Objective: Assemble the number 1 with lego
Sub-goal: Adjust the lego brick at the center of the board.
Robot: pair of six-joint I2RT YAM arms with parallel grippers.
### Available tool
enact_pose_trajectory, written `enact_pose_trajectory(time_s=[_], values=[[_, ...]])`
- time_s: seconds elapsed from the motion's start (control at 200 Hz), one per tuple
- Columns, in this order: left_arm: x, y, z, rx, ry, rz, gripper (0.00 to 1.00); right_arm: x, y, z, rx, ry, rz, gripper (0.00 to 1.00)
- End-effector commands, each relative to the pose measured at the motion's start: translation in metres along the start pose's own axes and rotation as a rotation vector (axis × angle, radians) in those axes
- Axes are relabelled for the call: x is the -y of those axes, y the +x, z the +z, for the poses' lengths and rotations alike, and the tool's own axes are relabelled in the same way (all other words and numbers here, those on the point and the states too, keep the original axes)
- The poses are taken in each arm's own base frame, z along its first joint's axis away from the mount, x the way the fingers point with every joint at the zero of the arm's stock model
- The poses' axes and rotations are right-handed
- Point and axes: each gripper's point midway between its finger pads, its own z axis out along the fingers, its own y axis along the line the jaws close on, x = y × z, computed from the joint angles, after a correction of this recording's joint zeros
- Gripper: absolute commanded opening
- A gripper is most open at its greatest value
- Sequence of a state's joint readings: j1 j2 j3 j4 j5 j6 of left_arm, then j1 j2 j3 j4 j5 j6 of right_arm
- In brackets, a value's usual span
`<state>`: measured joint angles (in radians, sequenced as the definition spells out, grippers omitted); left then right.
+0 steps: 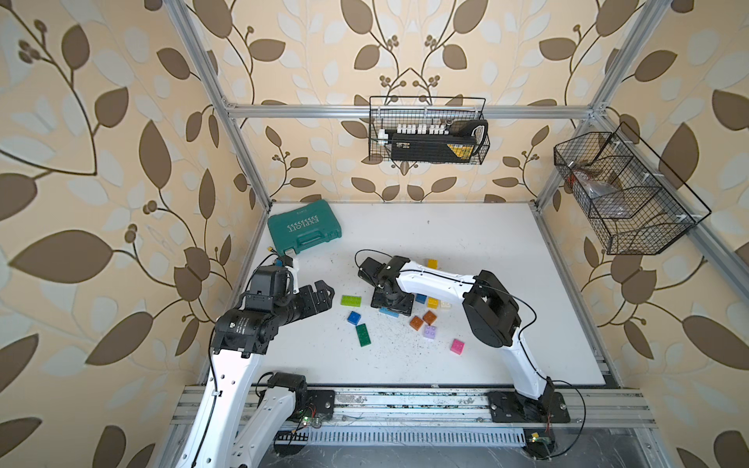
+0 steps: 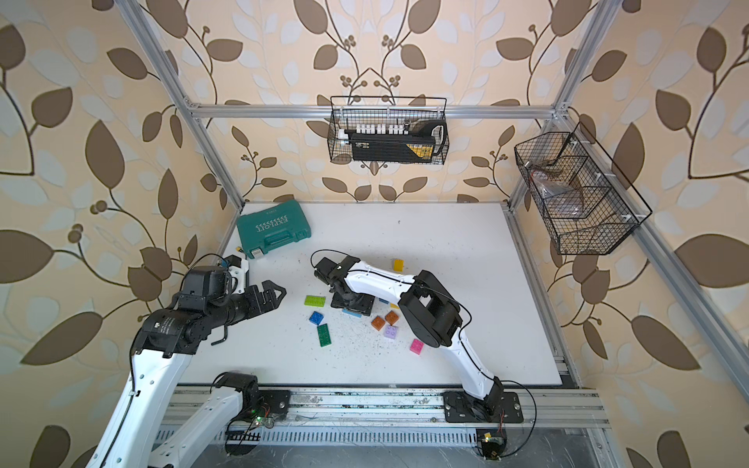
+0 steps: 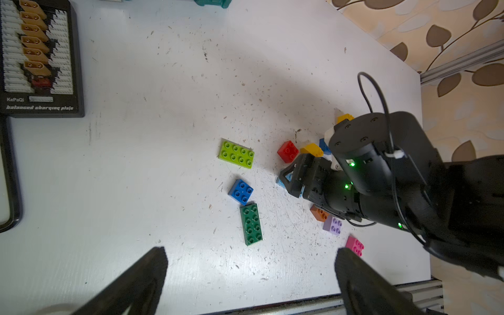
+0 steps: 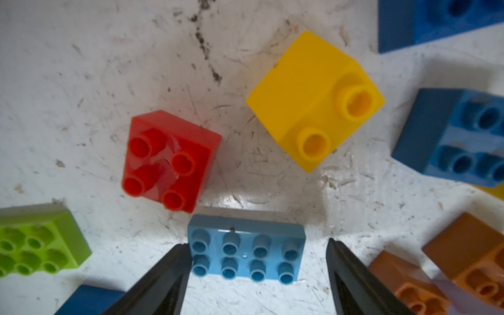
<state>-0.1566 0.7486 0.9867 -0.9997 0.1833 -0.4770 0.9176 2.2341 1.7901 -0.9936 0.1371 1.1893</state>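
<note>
The right tool (image 4: 256, 244) is released, low over the white counter (image 1: 466, 243). Its jaws straddle a flat light-blue brick (image 4: 246, 252) at the lower middle of its wrist view. One finger (image 4: 169, 272) touches the brick's end and the other stands clear. A red brick (image 4: 174, 161) and a yellow brick (image 4: 313, 101) lie just above it. The left tool (image 3: 249, 252) gapes empty.

Many-coloured lego bricks (image 1: 416, 322) lie scattered loose, mostly studs up
</note>
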Motion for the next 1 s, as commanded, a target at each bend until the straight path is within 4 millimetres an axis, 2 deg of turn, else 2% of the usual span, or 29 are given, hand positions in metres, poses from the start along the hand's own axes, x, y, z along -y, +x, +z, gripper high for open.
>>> enact_pose_trajectory(time_s=[0.0, 0.095, 0.215, 0.615, 0.72, 0.995], values=[[-0.002, -0.005, 0.001, 0.019, -0.016, -0.008, 0.99, 0.0, 0.005, -0.014, 0.016, -0.005, -0.129, 0.9], [-0.003, -0.005, 0.003, 0.014, -0.02, -0.01, 0.99, -0.003, 0.006, -0.02, 0.031, -0.013, -0.162, 0.95], [-0.004, -0.005, 0.004, 0.007, -0.027, -0.011, 0.99, -0.006, 0.009, -0.016, 0.025, -0.026, -0.166, 0.95], [-0.006, -0.005, 0.007, -0.003, -0.039, -0.017, 0.99, -0.006, 0.005, -0.002, 0.034, -0.006, -0.184, 0.81], [-0.006, -0.005, 0.007, -0.006, -0.041, -0.018, 0.99, -0.005, 0.008, 0.0, 0.015, 0.0, -0.224, 0.68], [-0.007, -0.005, 0.009, -0.012, -0.045, -0.019, 0.99, 0.006, 0.023, 0.0, -0.054, 0.009, -0.385, 0.67]])
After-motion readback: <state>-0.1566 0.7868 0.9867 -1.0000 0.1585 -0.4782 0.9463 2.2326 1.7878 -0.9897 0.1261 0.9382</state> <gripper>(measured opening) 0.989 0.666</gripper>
